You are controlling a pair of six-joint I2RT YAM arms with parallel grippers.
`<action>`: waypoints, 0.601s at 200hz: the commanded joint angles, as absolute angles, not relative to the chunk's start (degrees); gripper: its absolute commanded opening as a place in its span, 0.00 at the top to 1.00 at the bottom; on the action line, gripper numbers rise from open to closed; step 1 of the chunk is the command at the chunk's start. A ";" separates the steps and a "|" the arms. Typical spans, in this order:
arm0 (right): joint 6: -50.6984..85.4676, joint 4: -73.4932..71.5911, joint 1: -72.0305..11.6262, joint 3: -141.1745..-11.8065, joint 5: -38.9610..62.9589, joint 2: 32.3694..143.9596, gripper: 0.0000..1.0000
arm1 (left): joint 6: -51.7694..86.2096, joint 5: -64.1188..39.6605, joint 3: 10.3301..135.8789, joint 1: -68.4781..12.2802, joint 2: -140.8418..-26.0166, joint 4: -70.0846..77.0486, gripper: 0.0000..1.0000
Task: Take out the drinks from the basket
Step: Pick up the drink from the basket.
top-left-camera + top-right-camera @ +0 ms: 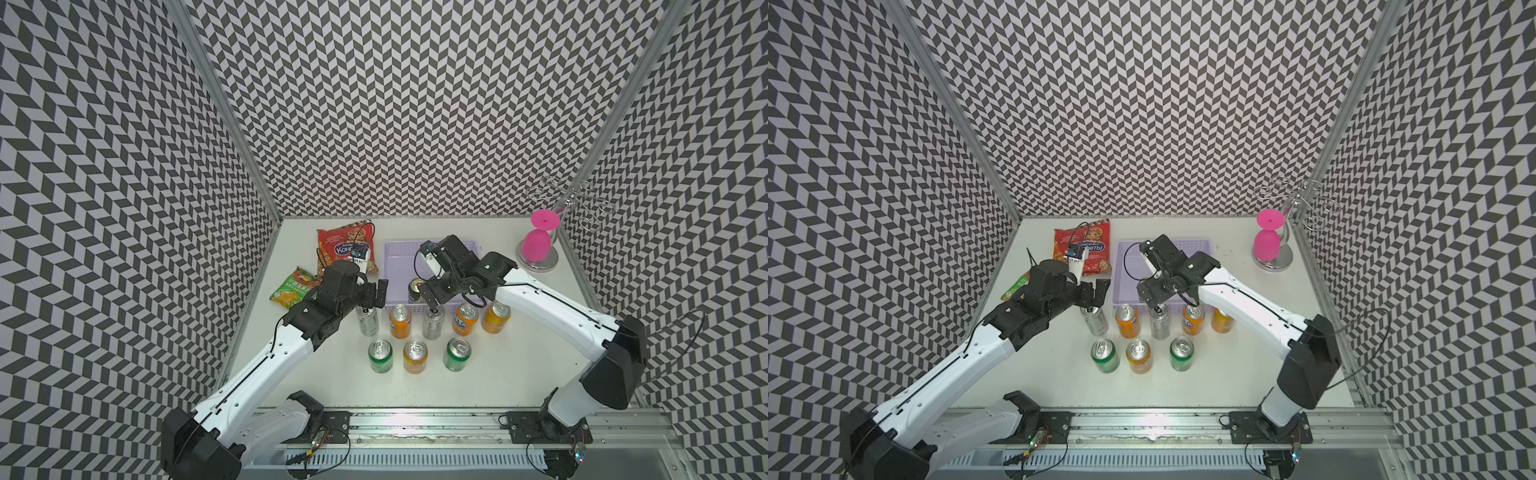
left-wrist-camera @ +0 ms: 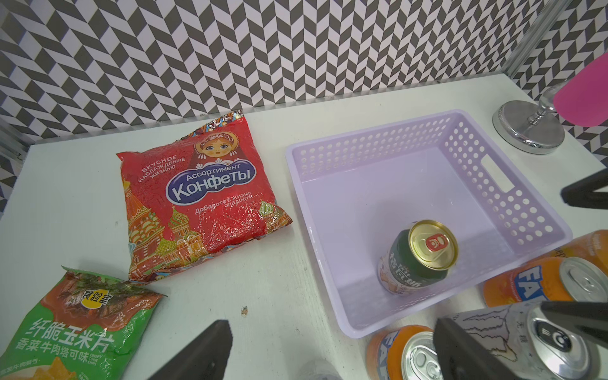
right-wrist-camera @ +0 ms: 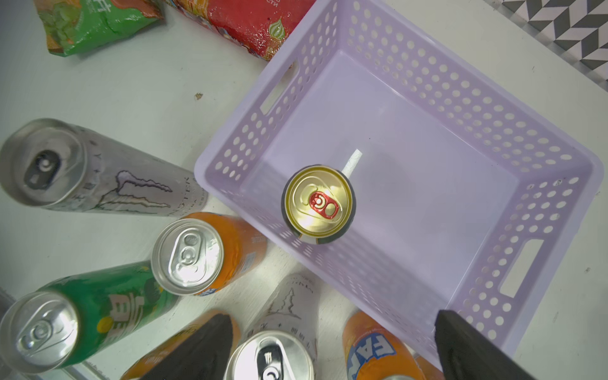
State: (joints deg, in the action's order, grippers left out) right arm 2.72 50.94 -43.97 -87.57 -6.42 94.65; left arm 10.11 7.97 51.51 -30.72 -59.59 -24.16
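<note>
A gold-topped can (image 3: 318,204) is seen upright in the basket (image 3: 427,82): stiff, likely slick, best taken around its sides. Left gripper (image 2: 330,329) and right gripper (image 3: 335,316) are spread, empty.

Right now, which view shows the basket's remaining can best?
Right wrist: the gold-topped can stands unobstructed in the basket. Left wrist shows it side-on; in the top right view the right arm mostly hides it.
</note>
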 commanded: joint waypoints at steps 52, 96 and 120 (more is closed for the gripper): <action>0.79 48.72 -42.22 -93.77 -0.66 106.40 0.00 | 10.14 7.89 50.80 -30.37 -57.99 -23.07 0.01; 0.53 48.46 -41.84 -94.69 -0.80 110.87 0.01 | 10.09 8.17 50.63 -30.32 -57.63 -23.03 0.01; 0.61 47.74 -41.66 -94.92 -0.79 112.25 0.02 | 10.06 8.16 50.62 -30.34 -57.66 -23.03 0.01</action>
